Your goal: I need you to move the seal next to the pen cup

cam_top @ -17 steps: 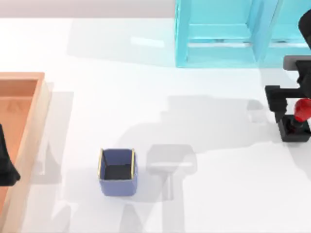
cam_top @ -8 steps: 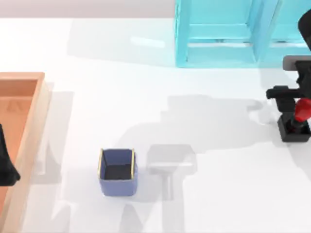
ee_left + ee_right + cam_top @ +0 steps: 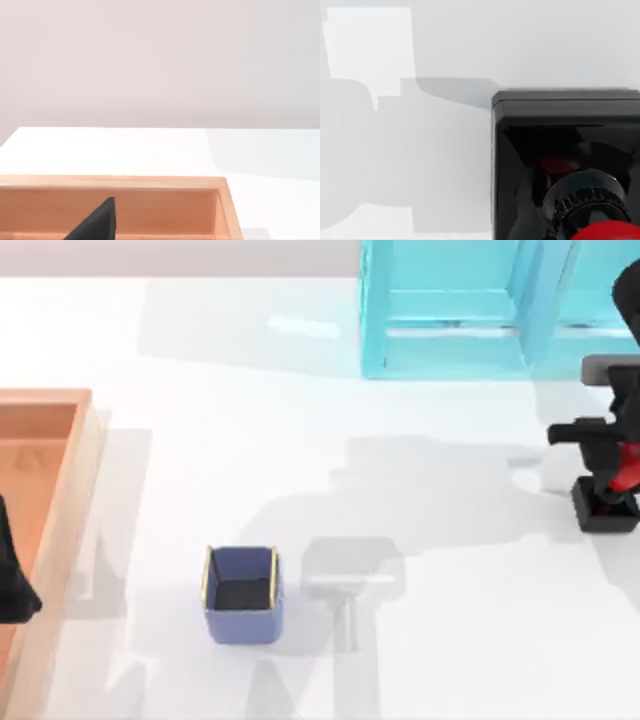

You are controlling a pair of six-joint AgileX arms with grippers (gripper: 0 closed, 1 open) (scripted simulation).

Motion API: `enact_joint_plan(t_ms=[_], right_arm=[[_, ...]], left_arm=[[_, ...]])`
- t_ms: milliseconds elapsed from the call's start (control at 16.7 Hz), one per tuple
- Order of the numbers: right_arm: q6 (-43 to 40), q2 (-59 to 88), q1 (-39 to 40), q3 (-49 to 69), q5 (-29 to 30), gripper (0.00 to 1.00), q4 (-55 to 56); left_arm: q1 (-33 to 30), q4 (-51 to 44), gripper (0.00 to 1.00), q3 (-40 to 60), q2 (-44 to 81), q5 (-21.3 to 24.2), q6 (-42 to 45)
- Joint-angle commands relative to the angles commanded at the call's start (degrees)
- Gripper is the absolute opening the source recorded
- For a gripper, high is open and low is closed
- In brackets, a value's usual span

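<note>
The seal (image 3: pixel 606 512), a black square base with a red knob, stands upright on the white table at the far right edge. My right gripper (image 3: pixel 612 455) hangs right over it, its dark body pressed against the left side of the red knob and covering part of it. The right wrist view looks down at close range on the seal (image 3: pixel 560 115) and its red knob (image 3: pixel 606 233). The pen cup (image 3: pixel 242 616), a small blue-purple square box with yellowish trim, sits at the front left of centre, far from the seal. My left gripper (image 3: pixel 12 585) is parked over the wooden tray.
An orange-brown wooden tray (image 3: pixel 72 490) lies along the left edge, also seen as the wooden tray (image 3: pixel 225 200) under the left wrist. A translucent blue cabinet (image 3: pixel 450 310) stands at the back right. Bare white table lies between the cup and the seal.
The right gripper has stayed in place over the seal while its visible finger closed rightward onto the knob, now covering more of the red knob. The seal's base, the cup and the left arm have stayed put.
</note>
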Motion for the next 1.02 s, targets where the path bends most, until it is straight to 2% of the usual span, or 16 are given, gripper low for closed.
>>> enact_joint_plan(t_ms=[600,780,1020], right_arm=[[1.0,0.7,0.9,2.1,0.0,0.00,-2.0],[4.2,2.9,3.9,9.7,0.1,0.00,-8.5],[10.1,6.8,9.7,27.0,0.1,0.00,-21.1]], left_arm=[[0.0,0.0,1.00,0.0,0.0,0.0,0.0],[0.0,0.0,1.00,0.0,0.0,0.0,0.0],[0.0,0.0,1.00,0.0,0.0,0.0,0.0]])
